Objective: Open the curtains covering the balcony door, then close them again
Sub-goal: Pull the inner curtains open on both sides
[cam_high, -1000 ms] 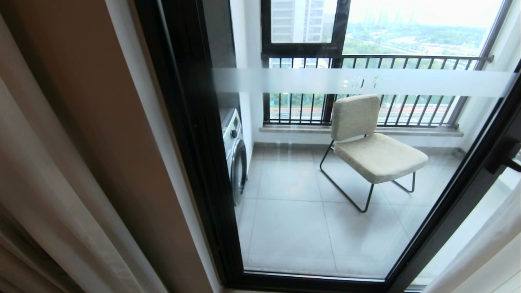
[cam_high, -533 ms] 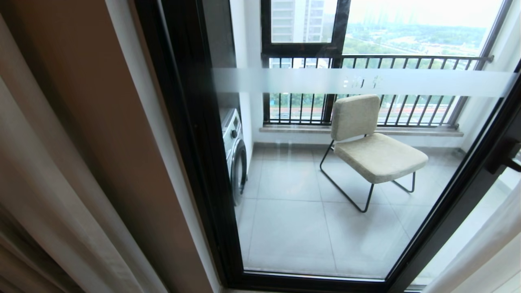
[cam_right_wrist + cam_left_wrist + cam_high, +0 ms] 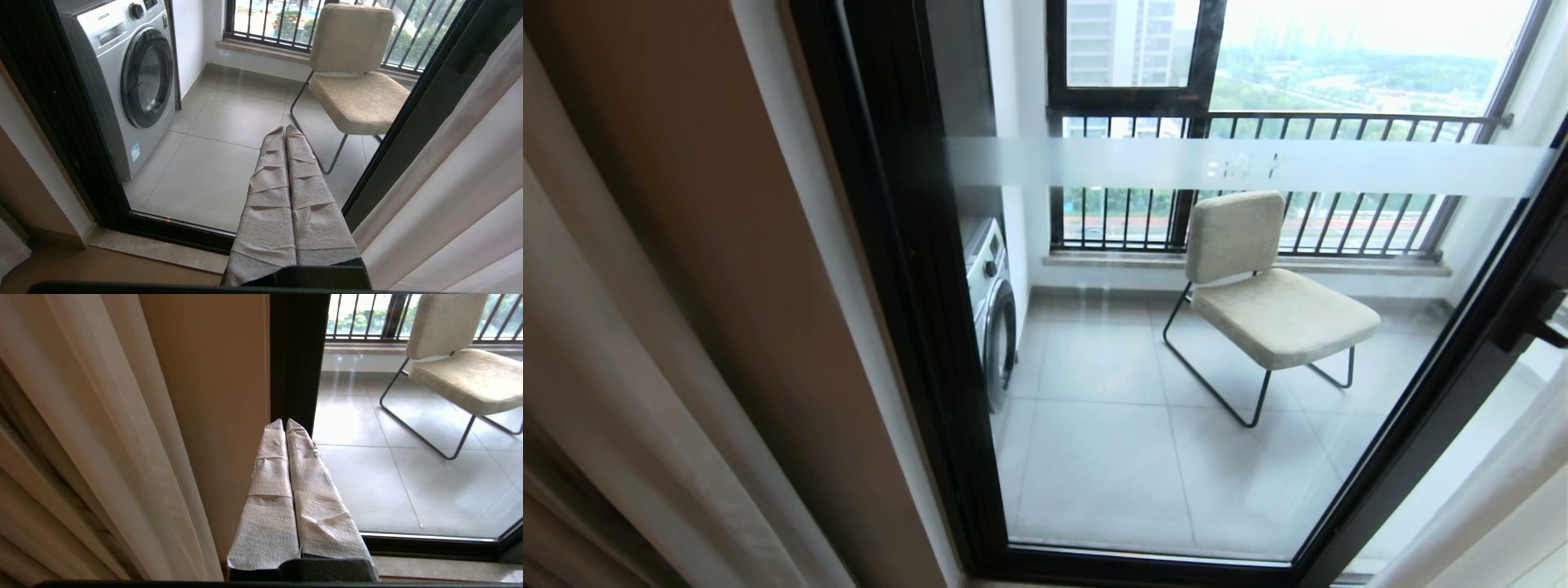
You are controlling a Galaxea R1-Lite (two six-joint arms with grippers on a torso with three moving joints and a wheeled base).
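Note:
The balcony door [image 3: 907,343] stands uncovered in front of me, a glass pane in a thick black frame with a frosted white band [image 3: 1380,167] across it. The curtains are drawn aside: pale folds [image 3: 621,425] hang at the left, also showing as sheer folds [image 3: 94,437] in the left wrist view. A white sheer [image 3: 1494,506] hangs at the right, and the right wrist view has it as folds [image 3: 461,183] too. My left gripper [image 3: 284,424] is shut and empty near the door frame's left post. The right gripper [image 3: 284,130] is shut and empty before the glass.
Behind the glass are a beige chair [image 3: 1258,286] on black metal legs, a washing machine [image 3: 995,310] at the left, and a railing with black bars [image 3: 1339,122]. A tan wall strip [image 3: 727,245] lies between the left curtain and the door frame.
The whole head view has shifted very slightly; nothing in the scene itself has moved, and both grippers stay still.

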